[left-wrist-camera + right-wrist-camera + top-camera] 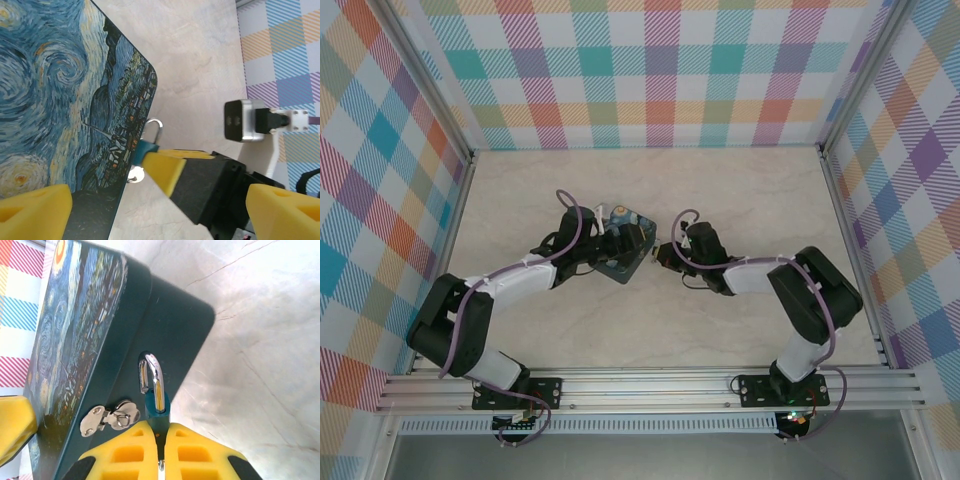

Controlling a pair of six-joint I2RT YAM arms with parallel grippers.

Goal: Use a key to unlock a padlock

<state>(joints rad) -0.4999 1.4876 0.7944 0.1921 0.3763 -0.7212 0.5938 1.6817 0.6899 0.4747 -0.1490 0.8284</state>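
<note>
Padlock was held off the latch at the tin's right side; right jaws were closed on its body; left jaws stood open astride the tin. Twist was best kept coaxial.

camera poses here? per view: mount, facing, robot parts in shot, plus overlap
Top external: above and behind the bases, facing down at the table; left arm and right arm show, meeting at the tin.
Left wrist: on the left arm, facing along its yellow fingers over the tin lid to the padlock.
Right wrist: on the right arm, facing past its shut yellow fingers at the padlock and tin side.
Shared: both wrist views show padlock and tin.
</note>
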